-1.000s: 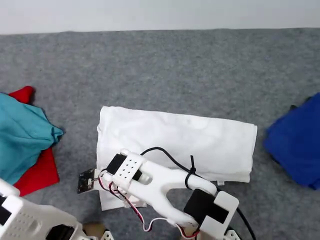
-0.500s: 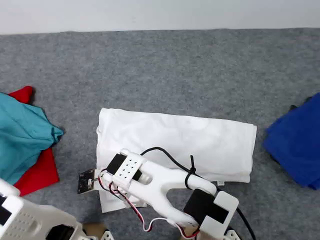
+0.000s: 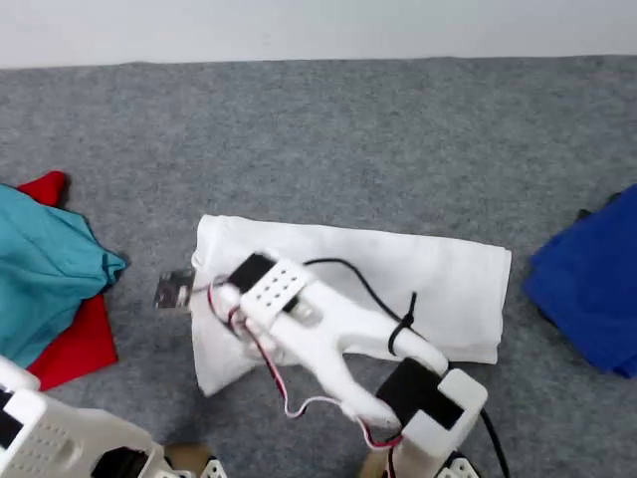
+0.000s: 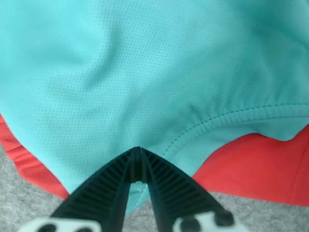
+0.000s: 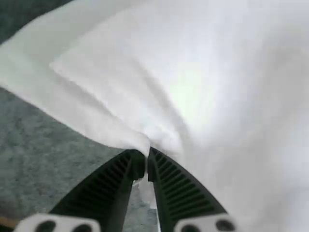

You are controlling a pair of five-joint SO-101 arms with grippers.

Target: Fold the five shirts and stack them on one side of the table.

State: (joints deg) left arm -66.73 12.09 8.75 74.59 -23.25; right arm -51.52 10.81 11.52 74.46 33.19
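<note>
We see the right claw [image 5: 141, 158] closed tight on a small fold at the edge of the white shirt [image 5: 217, 96], with the cloth bunched between its ribbed fingers and spreading away from the tips. The grey bench [image 5: 43, 145] shows just beside that edge. From above, the white shirt [image 3: 438, 279] lies as a long band across the middle of the bench [image 3: 348, 129]. The right arm [image 3: 318, 329] reaches over the shirt's left end, so the grasp sits near that end.

The left claw [image 4: 138, 157] has its fingers pressed together, its tips at the hem of the teal shirt [image 4: 145, 72]. We cannot tell whether any cloth is caught between them. The red shirt [image 4: 260, 169] lies under the teal one. From above, the teal shirt [image 3: 40, 269] and the red shirt [image 3: 80, 344] are piled at the left edge of the bench. The blue shirt [image 3: 592, 279] lies at the right edge, well apart from the white one.
</note>
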